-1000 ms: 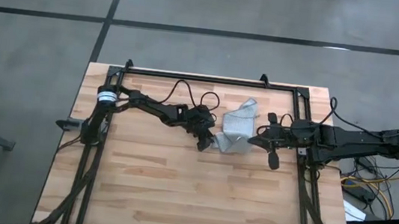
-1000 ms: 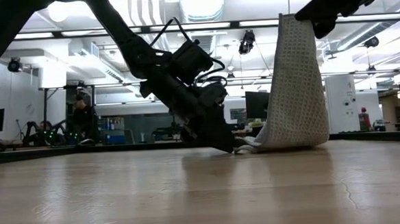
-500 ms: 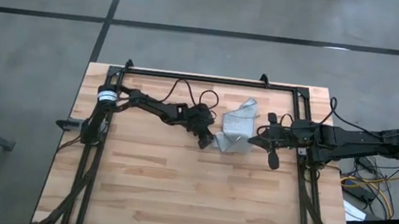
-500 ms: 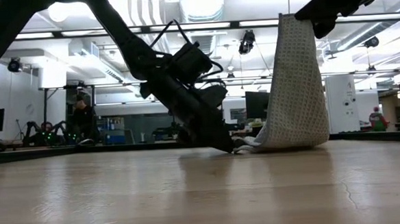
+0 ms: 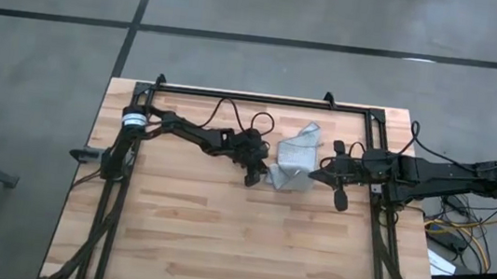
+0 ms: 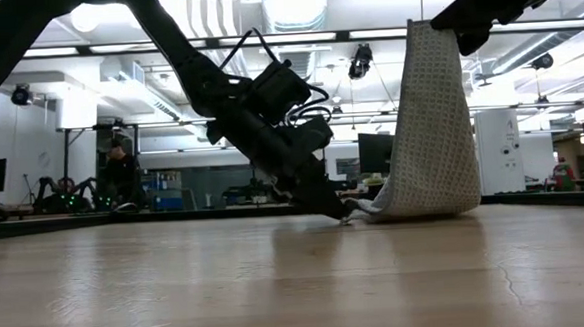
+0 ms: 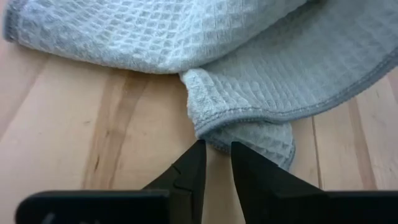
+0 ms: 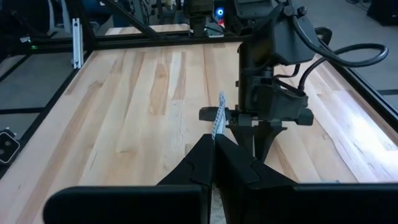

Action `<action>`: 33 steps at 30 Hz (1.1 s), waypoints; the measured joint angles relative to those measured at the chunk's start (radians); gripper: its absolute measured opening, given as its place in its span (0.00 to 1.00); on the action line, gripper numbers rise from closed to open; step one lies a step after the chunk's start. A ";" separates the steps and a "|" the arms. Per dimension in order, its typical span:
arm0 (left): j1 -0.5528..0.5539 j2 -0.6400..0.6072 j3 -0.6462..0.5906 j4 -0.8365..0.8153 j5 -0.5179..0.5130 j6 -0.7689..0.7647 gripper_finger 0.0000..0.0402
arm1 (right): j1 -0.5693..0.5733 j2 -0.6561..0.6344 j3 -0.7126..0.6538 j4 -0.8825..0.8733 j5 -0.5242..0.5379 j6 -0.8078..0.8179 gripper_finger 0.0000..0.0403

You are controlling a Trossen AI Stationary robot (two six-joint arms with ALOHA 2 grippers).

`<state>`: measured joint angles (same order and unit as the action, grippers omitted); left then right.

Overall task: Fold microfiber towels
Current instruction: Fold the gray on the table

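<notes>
Your right hand sat at the upper right of the low view, pinched closed on the top edge of the microfiber towel. The towel hung from it as a tall drape, its lower end bunched on the tabletop right of centre. In the high view the towel lay just right of the tabletop's middle, between the two hands.

Your left hand was down at the tabletop, at the lower left foot of the drape. Its wrist view showed the fingers narrow, with a thin gap between them, their tips at a folded hem corner of the towel. Whether cloth actually sat between them, I could not tell.

Change over the last second: the left hand went from clearly wider to this narrow gap, and its tips stayed nearly in place. The right hand and the drape did not move.

Judgement: you were closing for a pinch on the lower corner. If it caught, the towel would be held at two points, ready to be spread flat for the first fold. No fold was made yet.
</notes>
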<state>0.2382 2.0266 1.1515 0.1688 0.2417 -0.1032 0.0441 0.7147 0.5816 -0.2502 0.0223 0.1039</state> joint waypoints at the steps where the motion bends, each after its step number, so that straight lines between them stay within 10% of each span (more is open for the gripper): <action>1: 0.000 -0.002 0.000 -0.003 0.000 -0.001 0.21 | 0.000 0.000 0.000 0.000 0.000 0.000 0.02; 33: 0.025 -0.052 0.002 -0.079 -0.005 -0.011 0.21 | 0.000 0.000 0.000 0.004 -0.004 -0.003 0.02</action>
<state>0.2634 1.9747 1.1530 0.0895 0.2371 -0.1139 0.0441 0.7147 0.5816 -0.2467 0.0181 0.1013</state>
